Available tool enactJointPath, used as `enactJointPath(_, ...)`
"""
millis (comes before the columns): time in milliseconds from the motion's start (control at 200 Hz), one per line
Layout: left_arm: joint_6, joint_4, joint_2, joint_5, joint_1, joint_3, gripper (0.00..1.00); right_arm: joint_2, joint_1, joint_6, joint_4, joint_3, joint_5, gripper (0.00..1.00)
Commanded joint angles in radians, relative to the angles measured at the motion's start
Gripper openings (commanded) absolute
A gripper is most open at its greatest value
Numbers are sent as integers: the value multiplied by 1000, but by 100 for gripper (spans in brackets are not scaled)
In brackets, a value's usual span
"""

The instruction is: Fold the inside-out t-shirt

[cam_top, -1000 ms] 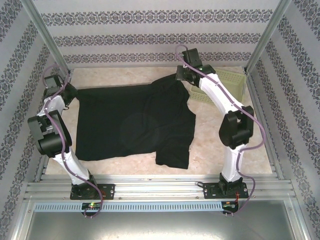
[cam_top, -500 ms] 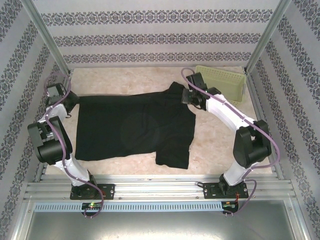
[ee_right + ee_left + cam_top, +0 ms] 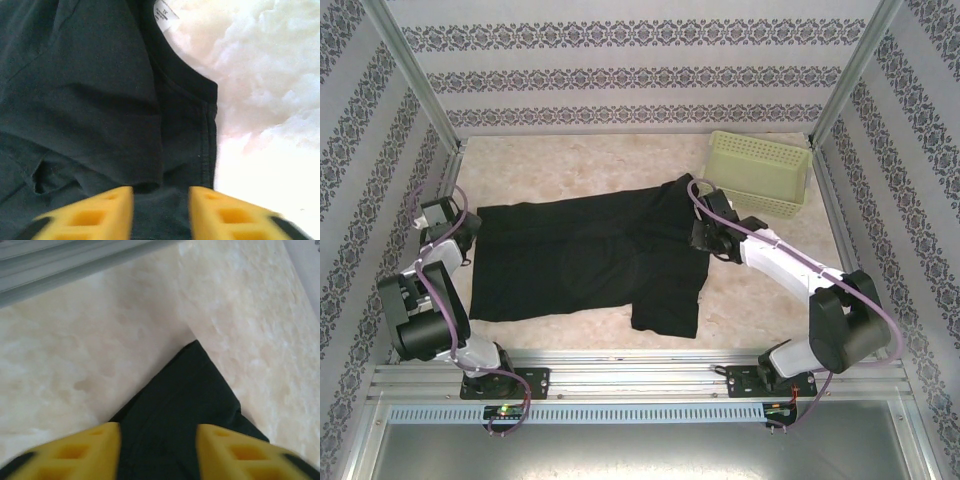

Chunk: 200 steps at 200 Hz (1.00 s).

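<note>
1. Black t-shirt (image 3: 580, 260) lies spread on the tabletop (image 3: 570, 165) between the two arms, with the basket (image 3: 760, 170) near its far right end.
2. Progress, as I judge it: the shirt is laid out nearly flat. The whole far side looks doubled over onto the body. A first lengthwise fold is made, but the rest of the folding is left.
3. Its long axis runs left to right, with the hem at the left and the collar (image 3: 185, 75) and tag (image 3: 165, 10) at the right. One sleeve (image 3: 665, 315) points to the near edge.
4. Left claw (image 3: 157, 437) hovers at the far hem corner, fingers apart, gripping nothing.
5. Right claw (image 3: 160, 205) sits over the fabric beside the collar, fingers likewise apart, holding nothing.
</note>
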Motion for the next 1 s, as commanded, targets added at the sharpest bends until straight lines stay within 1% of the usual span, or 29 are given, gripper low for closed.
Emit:
enactJointPath(0,-58,-52,-75,-105,3,-8,59,-33,15,-18,1,32,64,52)
enactJointPath(70,-43,-54,-76,-66,-6,21,63,-34,14,-48,11,86,95,58)
enactJointPath(140,-22,-13,-51,9,-34,51,64,9,9,-76,30,155,96,60)
enactJointPath(275,38,6,46,116,-134,152,64,201,-8,-103,44,343,29,60)
enactJointPath(380,60,-27,136,149,-194,234,64,368,-9,-119,37,496,-4,60)
enactJointPath(460,60,-41,199,155,-213,270,64,491,-13,-120,21,609,-28,61)
enactJointPath(570,70,-76,297,157,-215,326,63,643,-20,-109,-13,747,-49,62)
enactJointPath(684,77,-116,378,111,-213,374,63,767,-34,-98,-45,857,-38,62)
enactJointPath(794,44,-201,437,37,-187,411,66,851,-60,-75,-97,947,-21,62)
enactJointPath(874,6,-200,455,27,-152,394,67,891,-72,-53,-137,991,15,63)
enactJointPath(994,-26,-176,446,-5,-114,348,67,922,-76,-33,-134,1005,51,64)
